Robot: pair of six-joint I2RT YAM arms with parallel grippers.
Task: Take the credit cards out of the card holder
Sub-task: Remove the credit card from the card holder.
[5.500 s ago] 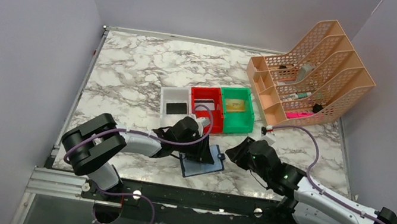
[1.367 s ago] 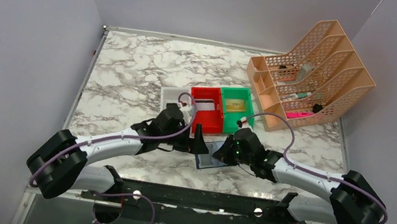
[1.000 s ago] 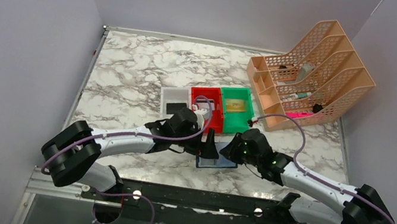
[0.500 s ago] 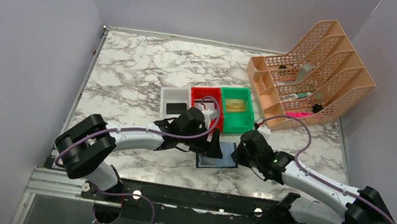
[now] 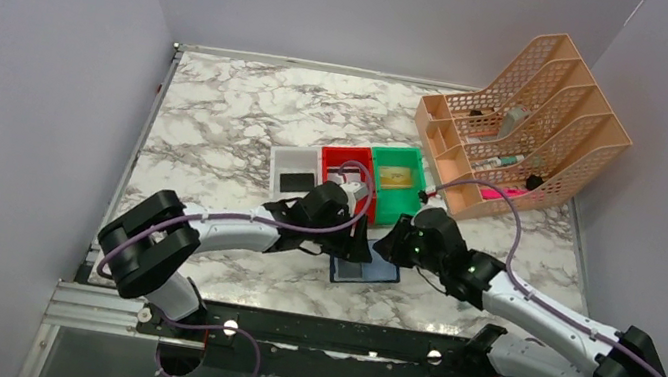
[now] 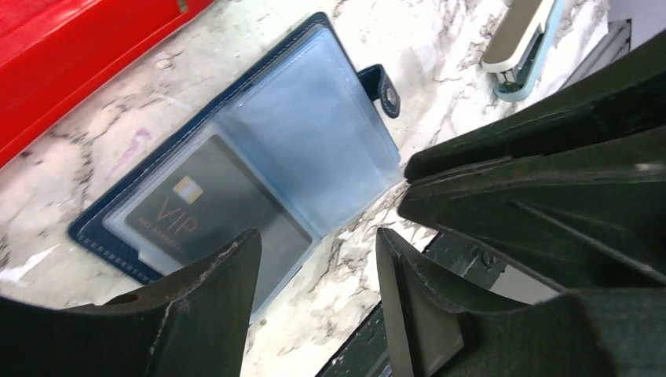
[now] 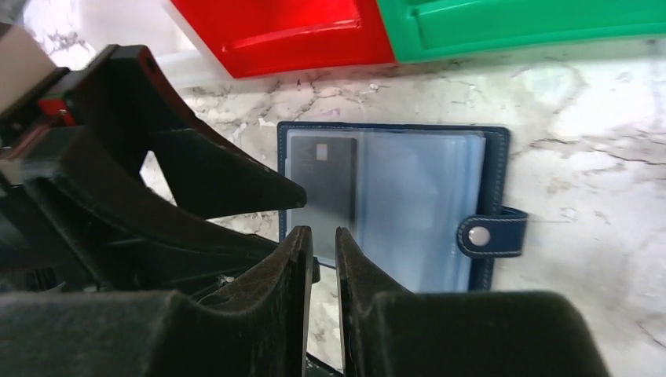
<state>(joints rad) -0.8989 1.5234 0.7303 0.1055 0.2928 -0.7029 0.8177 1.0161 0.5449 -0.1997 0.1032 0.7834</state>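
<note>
The navy card holder (image 5: 364, 271) lies open on the table between both arms, snap tab (image 7: 487, 233) out to one side. A black credit card (image 6: 212, 216) marked VIP sits under a clear sleeve in its left half (image 7: 326, 177). My left gripper (image 6: 316, 239) hovers open over the holder's near edge, nothing between its fingers. My right gripper (image 7: 323, 233) hangs just above the sleeves, its jaws only a narrow gap apart and empty as far as I can see. A black card (image 5: 297, 182) lies in the white bin and a gold one (image 5: 396, 175) in the green bin.
White (image 5: 286, 159), red (image 5: 351, 163) and green (image 5: 409, 198) bins stand in a row just behind the holder. A peach mesh organiser (image 5: 522, 127) fills the back right. A small silver-blue stapler (image 6: 522, 39) lies near the table's front edge.
The left jaws have widened while staying at the holder's left side. The right gripper has shifted slightly back and left over the holder. The holder has not moved.
</note>
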